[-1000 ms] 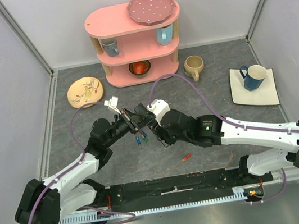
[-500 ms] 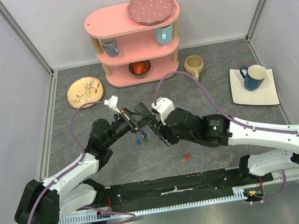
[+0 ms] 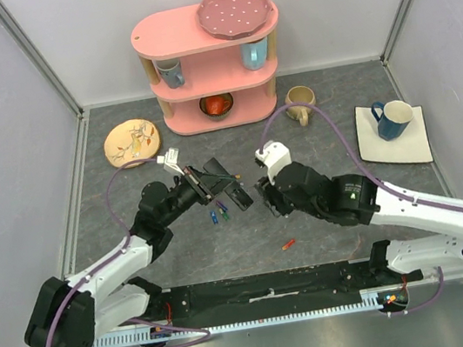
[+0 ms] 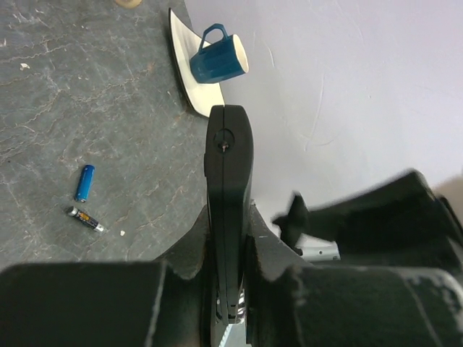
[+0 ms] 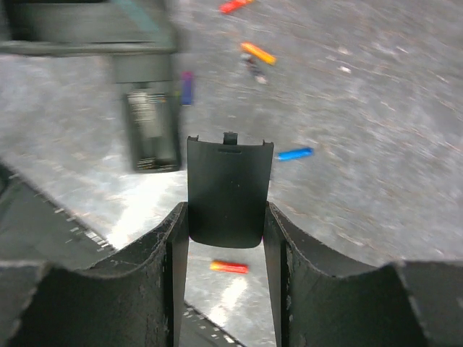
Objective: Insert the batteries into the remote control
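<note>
Bright even light, soft shadows; right wrist view motion-blurred, left wrist foreground unfocused.

A pink three-tier shelf stands at the back of the grey table. On its top, toward the right end, lies a pink dotted plate. Its middle level holds a grey-blue mug on the left and a light blue mug on the right; a red bowl sits on the bottom level. Left of the shelf lies a yellow flowered plate. Just right of it stands a beige mug. Farther right, a dark blue mug stands on a white square plate.
</note>
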